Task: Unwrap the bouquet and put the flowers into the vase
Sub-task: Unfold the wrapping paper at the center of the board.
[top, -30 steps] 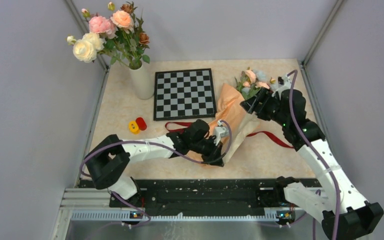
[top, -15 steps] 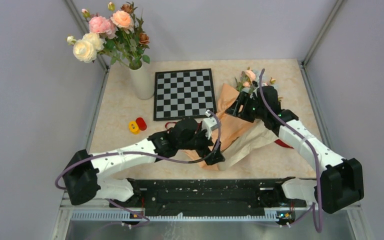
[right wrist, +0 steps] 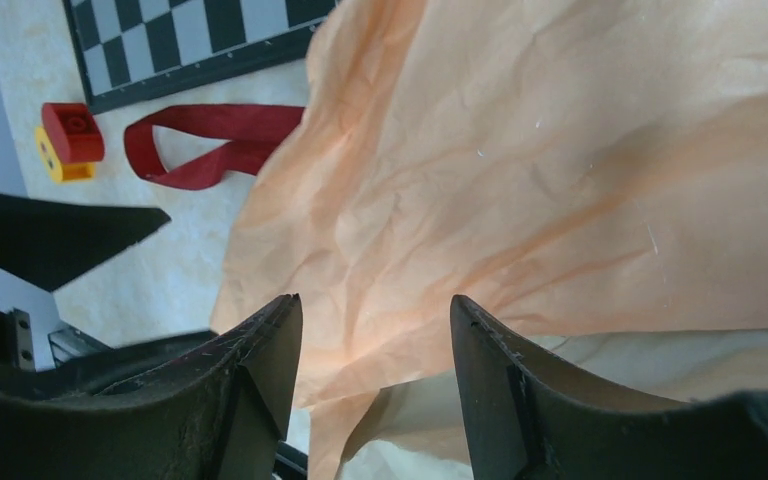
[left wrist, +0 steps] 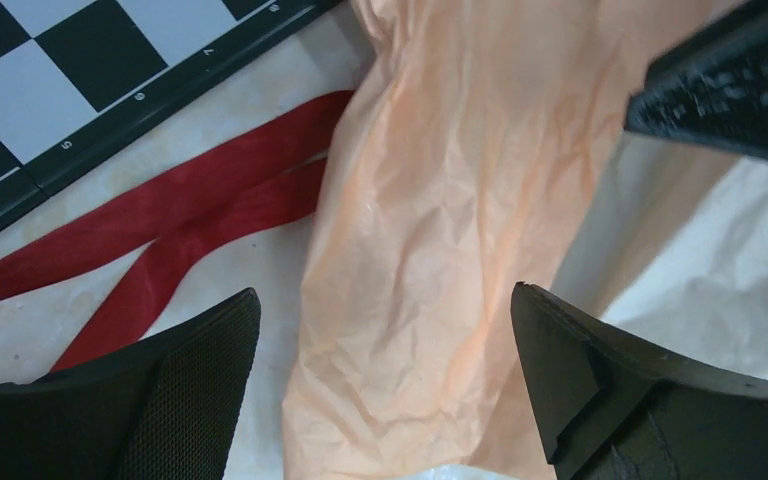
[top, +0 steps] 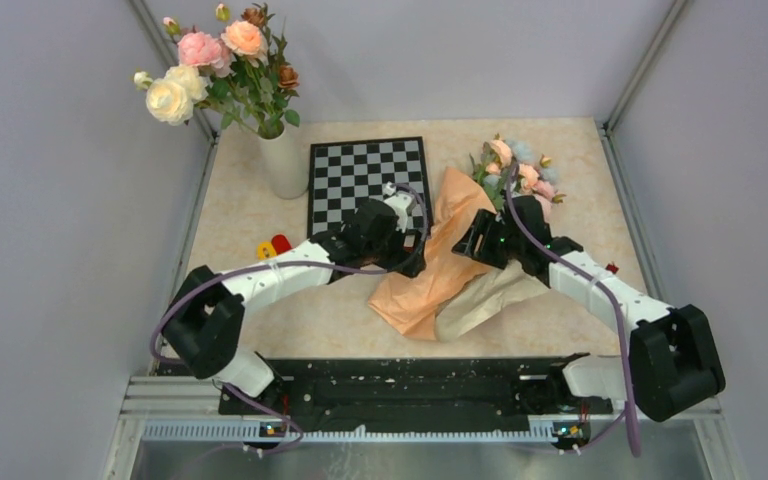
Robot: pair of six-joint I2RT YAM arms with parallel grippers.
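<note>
Well off to the left of the left jaws, the vase [top: 282,160] is standing upright near the tabletop's [top: 580,140] far left corner, carrying large cream, pink and peach roses [top: 210,70]. A red block [right wrist: 70,130] and a yellow block [right wrist: 55,162] are sitting touching each other, also left of those jaws. The left jaws are standing released and wide apart over the bouquet [top: 425,290]. Its peach-orange paper is running up through the gap between the two fingers [left wrist: 190,400]; whether it is touching them I cannot tell. The dark red ribbon [left wrist: 160,230] is lying loose just left of that gap, beside the chessboard [top: 368,185] edge. The paper is spreading open toward the arms, its paler inner side showing. The right jaws are hanging parted, clamping nothing that I can see, with crinkled paper filling the space beyond them. The flowers [top: 515,170] are lying past the right jaws at the bundle's far end. The tabletop is showing a beige marbled surface, and plain grey walls [top: 60,220] are enclosing it on three sides.
</note>
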